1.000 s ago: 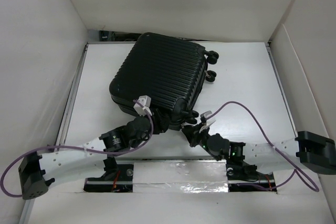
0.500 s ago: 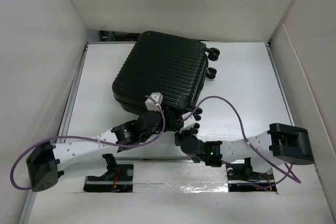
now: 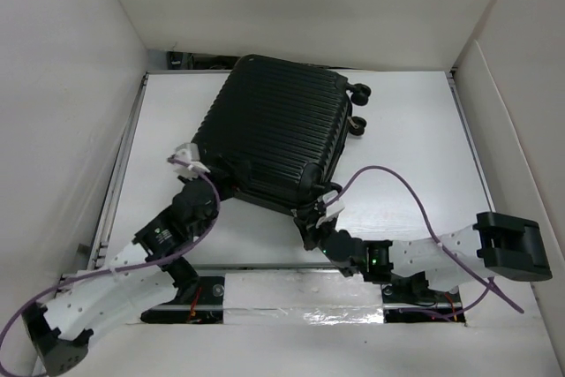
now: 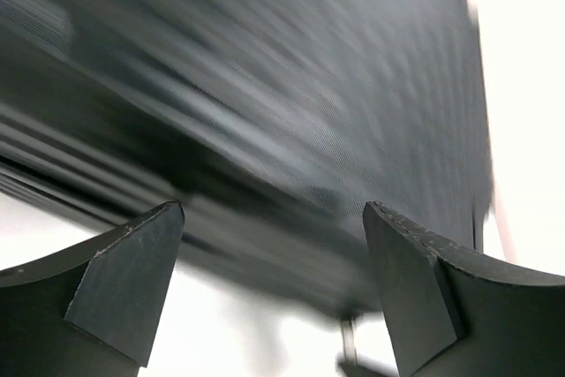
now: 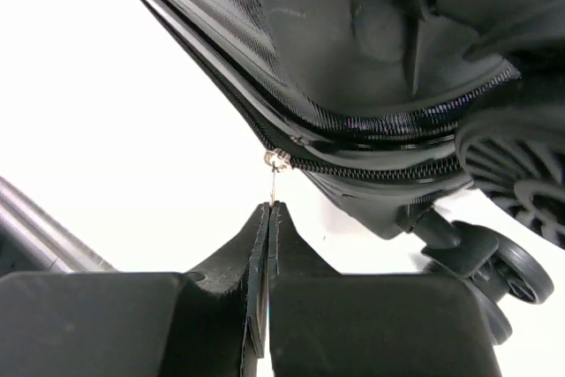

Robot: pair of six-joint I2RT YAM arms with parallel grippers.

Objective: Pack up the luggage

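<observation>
The luggage (image 3: 274,134) is a black ribbed suitcase lying flat and shut in the middle of the table, its caster wheels (image 3: 357,92) at the far right. My right gripper (image 3: 312,216) is at its near corner. In the right wrist view it (image 5: 269,211) is shut on the thin metal zipper pull (image 5: 274,184), which hangs from the slider (image 5: 279,159) on the zipper line. My left gripper (image 3: 212,184) is at the suitcase's near left corner. In the left wrist view it (image 4: 274,222) is open and empty, with the blurred shell (image 4: 265,86) just beyond the fingertips.
White walls enclose the table (image 3: 415,139) on the left, back and right. A purple cable (image 3: 397,178) loops over the table right of the suitcase. A silver taped rail (image 3: 300,289) runs along the near edge between the arm bases.
My left gripper has slid left along the suitcase's near edge to its left corner. My right gripper has stayed at the near corner. The suitcase has turned slightly.
</observation>
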